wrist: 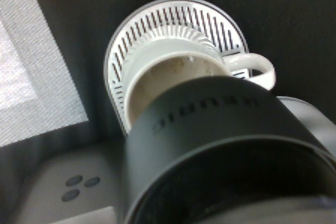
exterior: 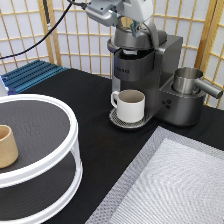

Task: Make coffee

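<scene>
The gripper (exterior: 131,31) sits at the exterior view's top, right on top of the coffee machine (exterior: 150,75), pressed against the lid over the brew head. Its fingers are partly open, though the hand and the lid partly hide them.

The coffee pod itself is not visible in either view. It may be inside the brew head under the lid, or hidden in the hand, but the pictures do not settle that. By its nature such a pod would be light, thin-walled and easy to dent, with a foil top that punctures readily, so a gentle pinch across its stiffer rim or upper sides would seem the safest hold.

A white mug (exterior: 129,105) stands on the round drip tray (exterior: 116,119) directly under the spout, handle towards the exterior view's left. The wrist view looks down past the dark brew head (wrist: 217,150) into the mug (wrist: 176,80), which looks empty, with no liquid visible.

A tan cup (exterior: 7,146) rests on the white two-tier stand (exterior: 70,150) at the exterior view's left, well apart from the machine. A metal milk jug (exterior: 189,80) sits on the machine's right-hand side.
</scene>
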